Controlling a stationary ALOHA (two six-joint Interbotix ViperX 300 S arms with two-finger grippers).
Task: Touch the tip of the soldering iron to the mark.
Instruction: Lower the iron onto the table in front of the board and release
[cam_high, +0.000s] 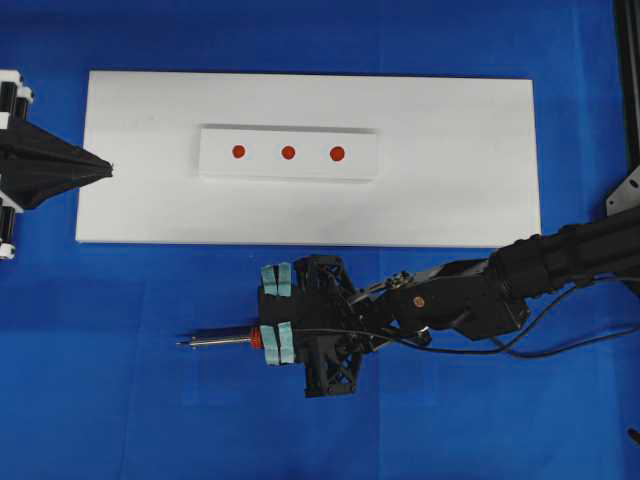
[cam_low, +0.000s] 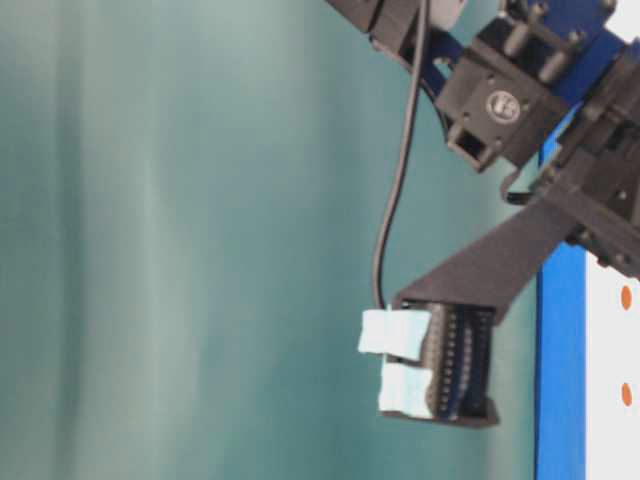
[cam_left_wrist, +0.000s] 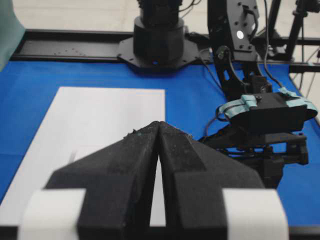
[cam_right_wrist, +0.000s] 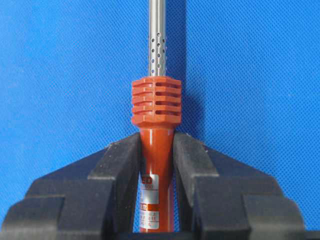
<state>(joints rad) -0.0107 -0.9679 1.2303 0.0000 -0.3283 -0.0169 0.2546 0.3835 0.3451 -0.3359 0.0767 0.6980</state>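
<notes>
Gleaming silver shaft, ribbed orange collar: soldering iron (cam_right_wrist: 155, 150) clamped in right jaws.

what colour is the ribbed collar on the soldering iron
Orange-red collar, clearest in the right wrist view.

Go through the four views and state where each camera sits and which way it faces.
Overhead: straight down on the white board; both arms show.
Table-level: low, side-on; right gripper against a teal backdrop.
Left wrist: on the left arm, looking along the shut left gripper across the board toward the right arm.
Right wrist: looking along the right gripper's fingers, which clamp the soldering iron.
Overhead and table-level share the red marks.
</notes>
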